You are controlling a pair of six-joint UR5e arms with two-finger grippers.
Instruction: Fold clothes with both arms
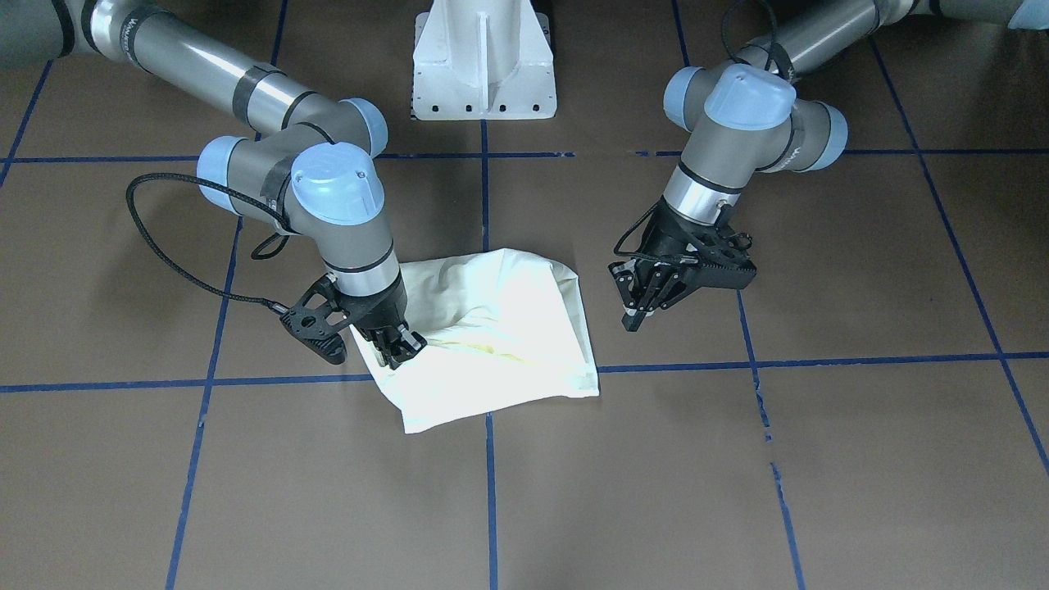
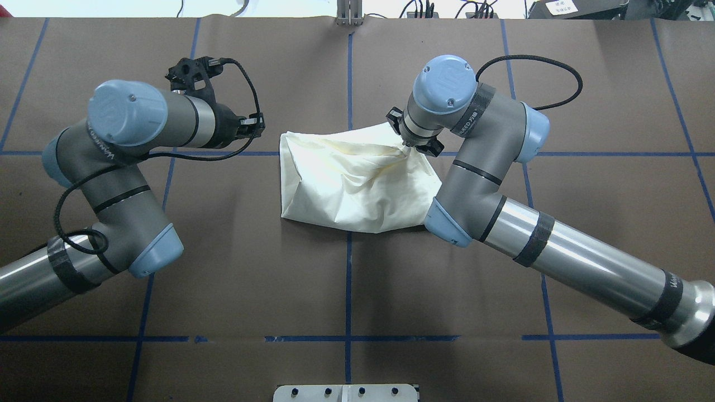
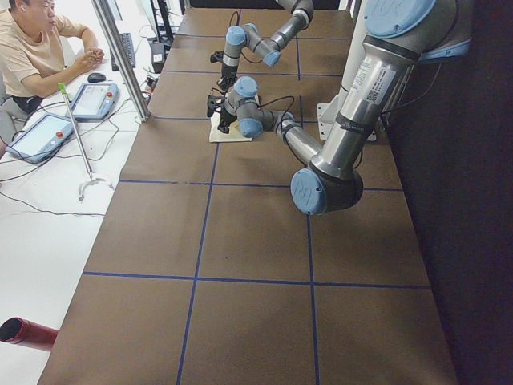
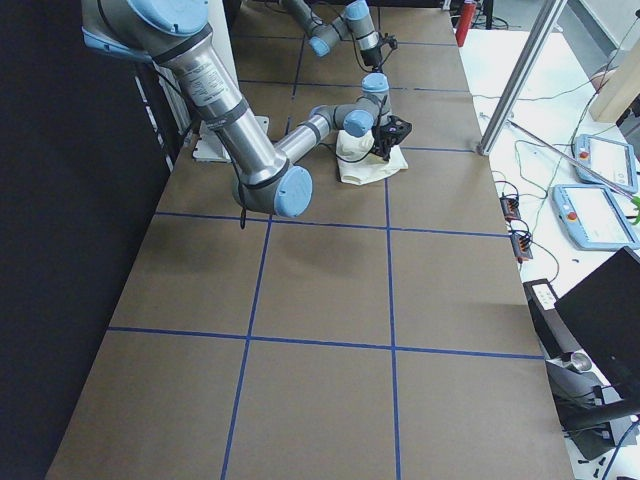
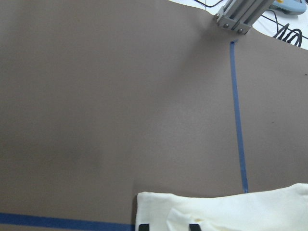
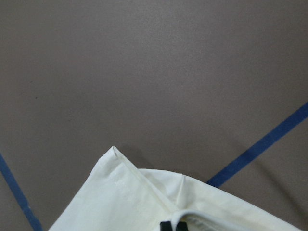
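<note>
The clothes are one cream shirt, folded into a rumpled packet at the table's centre, plain side up. My right gripper is shut on the shirt's far right corner, and creases run toward the pinch. In the right wrist view two black fingertips show with a fold of the shirt pinched between them. My left gripper hangs almost shut just off the shirt's left edge. Its two fingertips stand close together beside that edge of the shirt.
The white pedestal base stands at the robot's side of the brown table, which is marked with blue tape lines. A person sits at a white side table with tablets beyond an aluminium post.
</note>
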